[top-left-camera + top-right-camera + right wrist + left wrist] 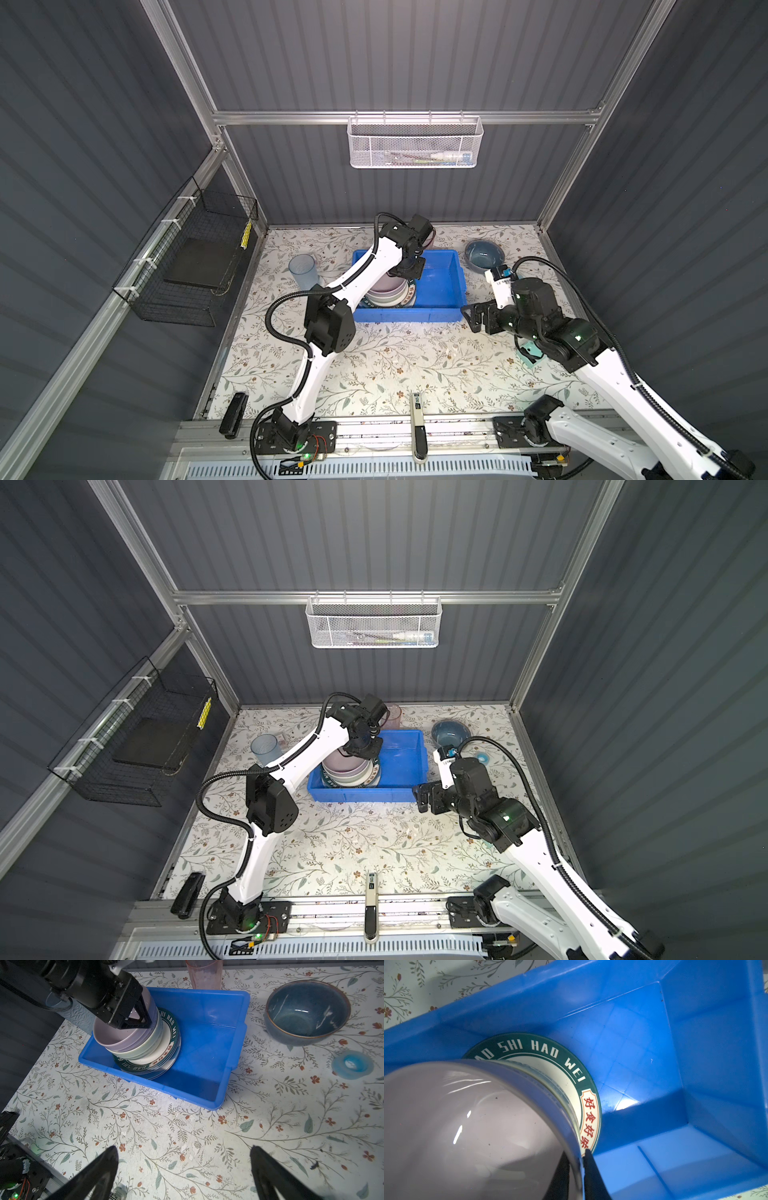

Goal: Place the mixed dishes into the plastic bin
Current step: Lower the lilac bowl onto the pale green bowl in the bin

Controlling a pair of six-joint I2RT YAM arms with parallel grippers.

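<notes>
The plastic bin (407, 314) (365, 794) (207, 1043) sits mid-table. At its left end is a stack: a green lettered plate (546, 1049) (172, 1030), a pale green bowl (145, 1049) and, on top, a lilac bowl (388, 286) (467, 1126) (116, 1036). My left gripper (405, 272) (576, 1154) is shut on the lilac bowl's rim, one finger inside and one outside. A grey-blue bowl (484, 254) (307, 1012), a blue tumbler (303, 270) and a pink tumbler (394, 716) (204, 974) stand on the table. My right gripper (471, 318) (184, 1148) hangs open and empty off the bin's front right corner.
A small teal tape roll (351, 1065) lies on the table near the grey-blue bowl. A teal block (532, 359) shows under the right arm. A white mesh basket (415, 143) hangs on the back wall and a black wire basket (191, 266) on the left wall.
</notes>
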